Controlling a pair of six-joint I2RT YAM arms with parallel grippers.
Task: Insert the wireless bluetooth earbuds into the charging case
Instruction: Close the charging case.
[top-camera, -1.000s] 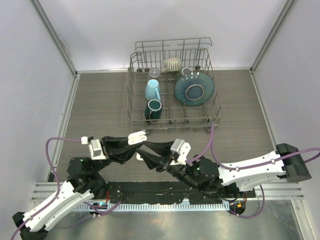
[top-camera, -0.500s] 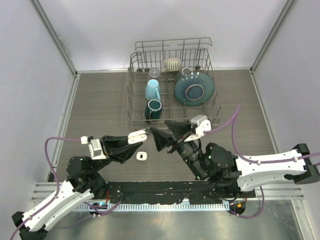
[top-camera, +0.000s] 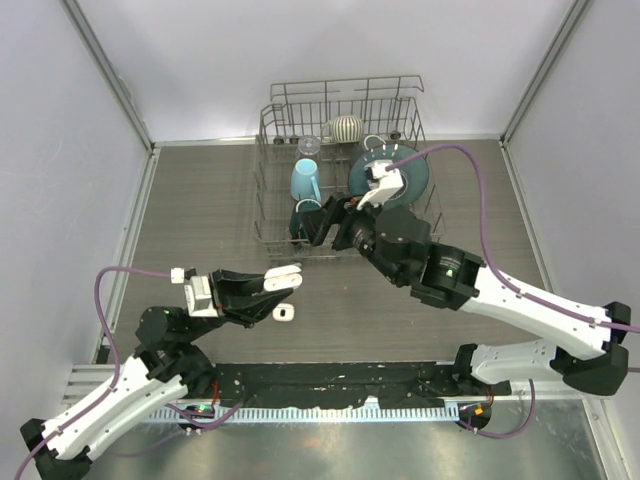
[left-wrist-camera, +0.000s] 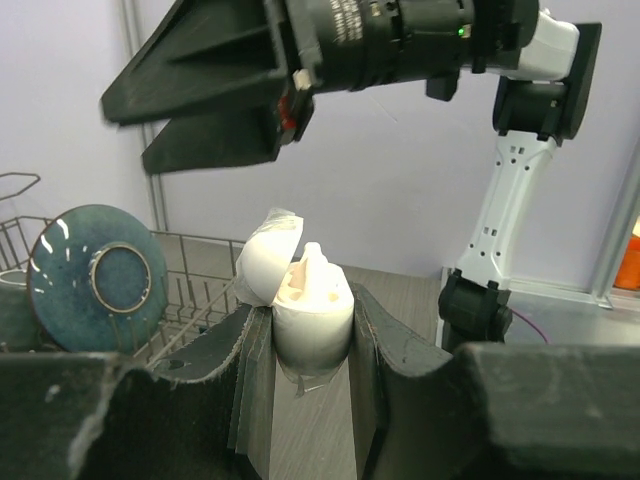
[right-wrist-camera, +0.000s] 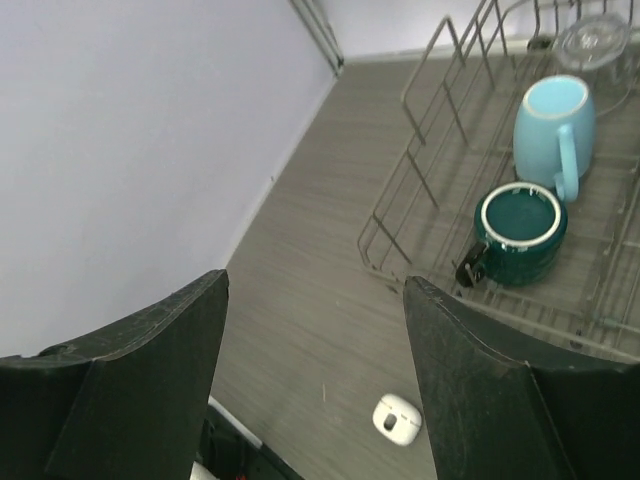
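Across the overhead view, your right gripper (top-camera: 322, 222) has pulled up from lower centre and now hangs at the front of the wire dish rack (top-camera: 262, 170), jaws spread and empty. Your left gripper (top-camera: 272, 290) stays clamped on the rounded white plastic charging case (top-camera: 283, 277). A small white rounded piece with a dark spot (top-camera: 285, 313) lies on the grey table (top-camera: 200, 220) just below it.

Left wrist view: mid-frame, the case (left-wrist-camera: 305, 300) stands with its lid open and a white stem (left-wrist-camera: 312, 262) apparently seated inside.

Right wrist view: nothing sits between the fingers, and the loose piece (right-wrist-camera: 397, 418) shows at bottom centre.
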